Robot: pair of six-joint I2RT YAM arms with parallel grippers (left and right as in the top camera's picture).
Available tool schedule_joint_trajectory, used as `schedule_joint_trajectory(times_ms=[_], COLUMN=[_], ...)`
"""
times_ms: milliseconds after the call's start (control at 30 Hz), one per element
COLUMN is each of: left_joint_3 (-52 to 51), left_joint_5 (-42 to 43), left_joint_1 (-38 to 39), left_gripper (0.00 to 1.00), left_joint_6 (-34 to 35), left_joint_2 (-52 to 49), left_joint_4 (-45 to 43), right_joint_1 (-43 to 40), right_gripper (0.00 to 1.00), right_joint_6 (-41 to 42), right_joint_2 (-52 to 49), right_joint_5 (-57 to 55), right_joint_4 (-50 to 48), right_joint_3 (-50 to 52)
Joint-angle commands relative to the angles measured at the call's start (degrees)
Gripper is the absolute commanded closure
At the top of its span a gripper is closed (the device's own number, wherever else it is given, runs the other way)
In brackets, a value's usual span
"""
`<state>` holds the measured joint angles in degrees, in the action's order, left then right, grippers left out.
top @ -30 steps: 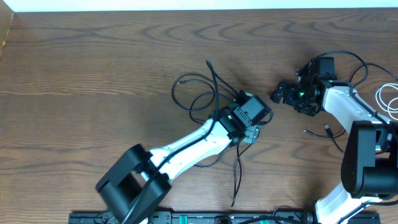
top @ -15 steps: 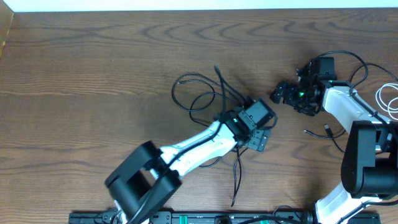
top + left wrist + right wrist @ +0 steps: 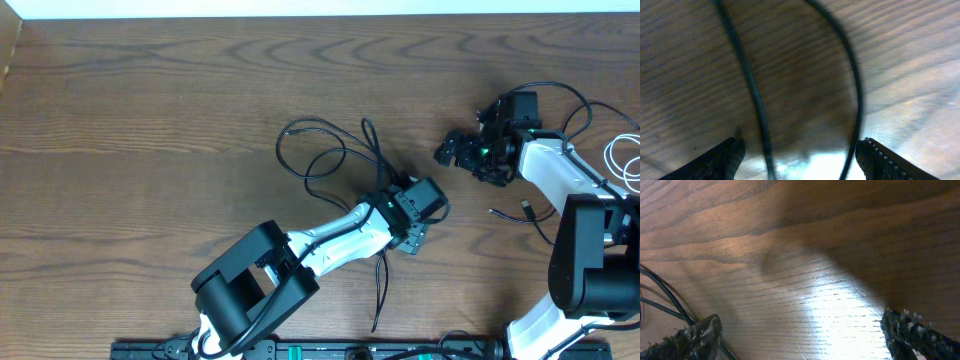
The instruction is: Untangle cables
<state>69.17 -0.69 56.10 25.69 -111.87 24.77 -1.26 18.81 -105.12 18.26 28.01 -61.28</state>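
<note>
On the dark wood-grain worktop [image 3: 150, 100], the long thin black cable [image 3: 753, 92] loops at the middle with its tail running lengthwise toward the near edge, the thin white cable [image 3: 625, 155] curls at the right edge, my left gripper [image 3: 800, 157] stands open astride two black strands, and my right gripper [image 3: 800, 335] gapes wide over the wood.

The black cable [image 3: 379, 290], long and thin, lies in loose overlapping loops at the middle of the wooden surface [image 3: 150, 120]. A straight tail trails toward the near edge. The white cable [image 3: 622, 157] curls at the right edge, well apart.
</note>
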Motion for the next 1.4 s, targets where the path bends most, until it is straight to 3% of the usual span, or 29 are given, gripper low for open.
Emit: schedule_joint_trajectory(times_ms=[0, 100, 200, 233, 367, 667, 800, 1000, 1167, 1367], left_joint_3=[-1.46, -1.46, -1.44, -1.44, -1.05, 0.72, 0.72, 0.72, 0.72, 0.72], left_joint_5=[-2.97, -2.78, -1.31, -1.49, -5.22, -20.63, -27.61, -28.13, -28.13, -28.11], left_joint_1=[-0.02, 0.04, 0.09, 0.09, -0.48, -3.30, -4.94, -7.63, -8.74, -8.72], left_gripper=[0.34, 0.59, 0.78, 0.92, 0.92, 0.92, 0.93, 0.93, 0.93, 0.92], left_joint_6=[-0.09, 0.55, 0.50, 0.48, -0.66, -13.60, -17.90, -28.15, -31.95, -31.95], left_joint_2=[-1.36, -2.64, -2.91, -2.60, -0.02, 17.33, 26.12, 36.79, 42.97, 47.34], left_joint_4=[-0.24, -0.22, -0.24, -0.24, -0.22, -1.70, -6.56, -19.26, -32.22, -41.27], right_joint_1=[0.55, 0.57, 0.57, 0.57, 0.55, 0.55, 0.55, 0.57, 0.61, 0.61], right_gripper=[0.01, 0.01, 0.01, 0.01, 0.01, 0.01, 0.01, 0.01, 0.01, 0.01], right_joint_6=[0.44, 0.46, 0.46, 0.46, 0.44, 0.44, 0.42, -0.33, -8.17, -20.57], right_joint_2=[-1.40, -1.40, -1.40, -1.40, -1.40, -1.40, -1.40, -1.40, -1.40, -1.40], right_joint_5=[0.81, 0.83, 1.03, 1.03, 1.40, 3.37, 4.33, 11.65, 22.67, 46.01], right_joint_4=[0.44, 0.44, 0.44, 0.44, 0.44, 0.42, 0.31, -0.50, -2.21, -3.58], right_joint_3=[1.73, 1.73, 1.73, 1.73, 1.70, 1.73, 1.73, 1.70, 1.70, 1.70])
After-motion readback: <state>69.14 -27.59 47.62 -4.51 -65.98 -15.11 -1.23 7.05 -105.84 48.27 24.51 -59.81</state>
